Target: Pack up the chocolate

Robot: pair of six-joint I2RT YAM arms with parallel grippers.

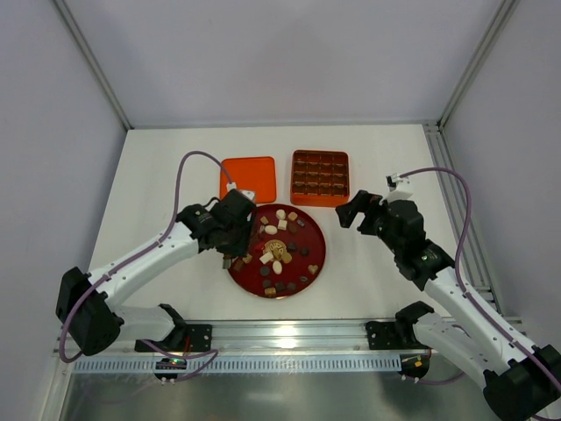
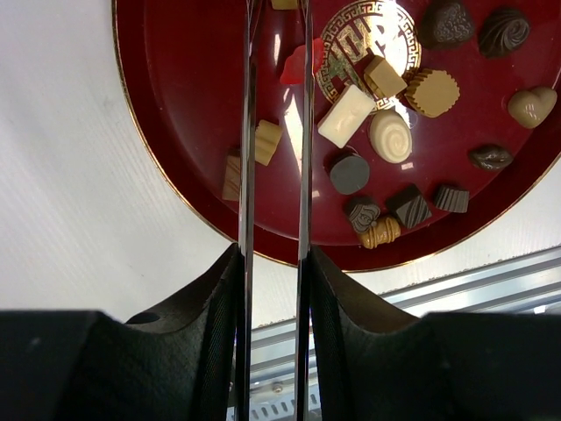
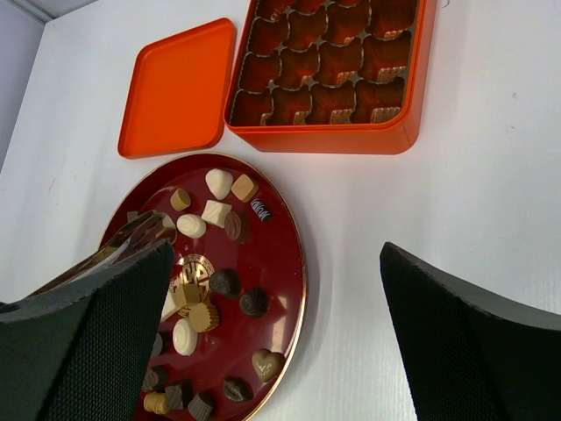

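Chocolate [image 2: 390,136] all on red plate [image 2: 175,175]. Box [image 1: 320,177] at plate's 1 o'clock, cells look empty. Left gripper [image 2: 275,105] at plate's 9 o'clock rim, blades close-set, straddling tan piece [image 2: 267,140], not yet pinching; judged lining up pick. Right gripper [image 1: 358,213] at 3 o'clock, spread wide, empty, parked clear.

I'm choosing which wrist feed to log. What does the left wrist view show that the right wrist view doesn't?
Left wrist only: the narrow gap of the left claw, and a metal rail. Right wrist only: the orange box with its grid insert, the orange lid, the wide-open right claw. Both: the dark-red plate and the chocolate on it.
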